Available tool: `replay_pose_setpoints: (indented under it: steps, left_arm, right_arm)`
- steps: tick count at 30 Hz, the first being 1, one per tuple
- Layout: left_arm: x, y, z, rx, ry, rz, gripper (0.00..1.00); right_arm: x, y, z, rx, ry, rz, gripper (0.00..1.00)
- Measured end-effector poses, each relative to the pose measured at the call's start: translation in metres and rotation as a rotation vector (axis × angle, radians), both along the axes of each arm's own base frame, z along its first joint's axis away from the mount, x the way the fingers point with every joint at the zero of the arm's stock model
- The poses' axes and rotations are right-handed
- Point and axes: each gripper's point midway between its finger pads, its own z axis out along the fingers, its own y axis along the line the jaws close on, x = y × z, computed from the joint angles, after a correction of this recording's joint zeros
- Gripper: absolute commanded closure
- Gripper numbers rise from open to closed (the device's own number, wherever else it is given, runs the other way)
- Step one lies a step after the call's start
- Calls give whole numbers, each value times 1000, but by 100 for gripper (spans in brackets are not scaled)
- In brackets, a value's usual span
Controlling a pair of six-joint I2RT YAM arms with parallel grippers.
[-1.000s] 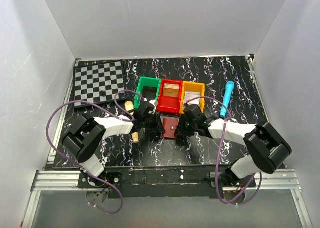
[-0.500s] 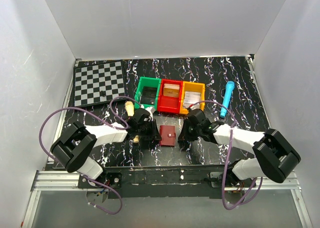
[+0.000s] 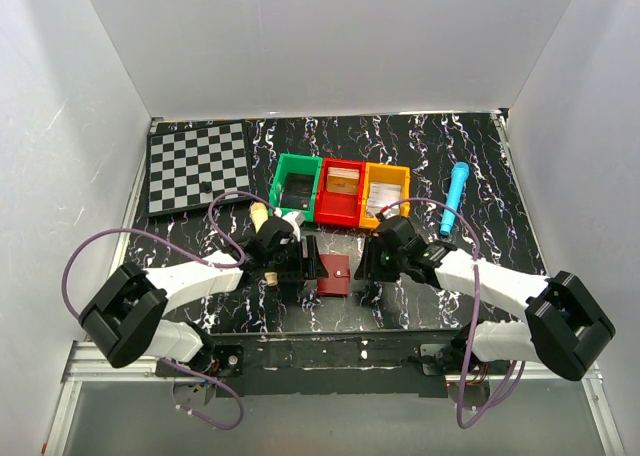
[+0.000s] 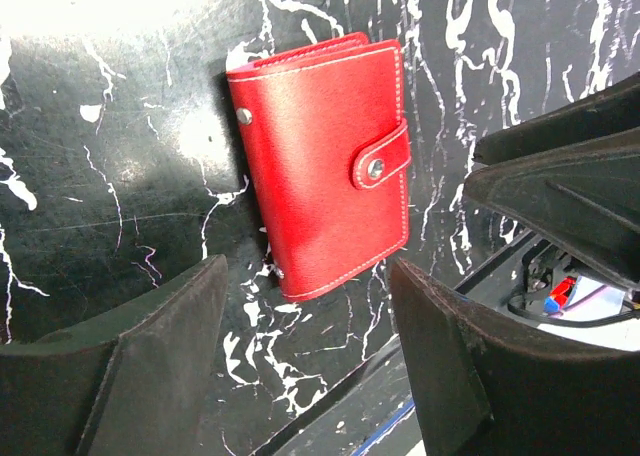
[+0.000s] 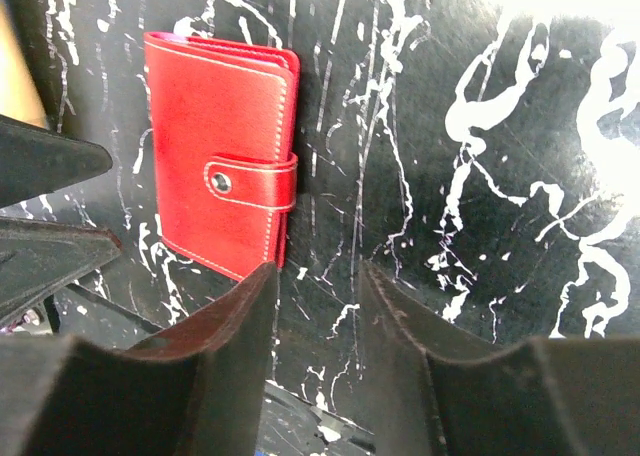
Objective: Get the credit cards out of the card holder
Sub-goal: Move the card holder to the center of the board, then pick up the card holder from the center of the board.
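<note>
The card holder point(image 3: 335, 274) is a small red wallet lying flat on the black marbled table, closed, with its snap tab fastened. No cards show. It also shows in the left wrist view point(image 4: 320, 166) and the right wrist view point(image 5: 225, 166). My left gripper point(image 3: 306, 266) is open wide just left of it, and in its own view point(image 4: 308, 276) the holder lies beyond the fingertips, untouched. My right gripper point(image 3: 372, 266) is open with a narrower gap just right of it, and in its own view point(image 5: 318, 276) the left finger sits beside the holder's corner. Both are empty.
Green point(image 3: 297, 183), red point(image 3: 342, 191) and yellow point(image 3: 386, 191) bins stand in a row behind the holder. A chessboard point(image 3: 197, 164) lies at the back left, a blue toy microphone at the right. Wooden pieces point(image 3: 259, 214) lie near my left arm. The table's front edge is close.
The card holder has shifted toward the near edge and now lies closed. Both grippers have moved nearer with it, staying on either side.
</note>
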Motion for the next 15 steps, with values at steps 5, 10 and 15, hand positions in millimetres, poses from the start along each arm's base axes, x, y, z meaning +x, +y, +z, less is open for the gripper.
replay_pose_setpoints:
  steps: [5, 10, 15]
  left_arm:
    - [6, 0, 13, -11, -36, 17, 45]
    - [11, -4, 4, 10, -15, 19, 60]
    - [12, -4, -10, 47, 15, 22, 67]
  right_arm:
    - [9, 10, 17, 19, -27, 17, 36]
    - [11, 18, 13, 24, -3, 32, 33]
    - [7, 18, -2, -2, 50, 40, 35]
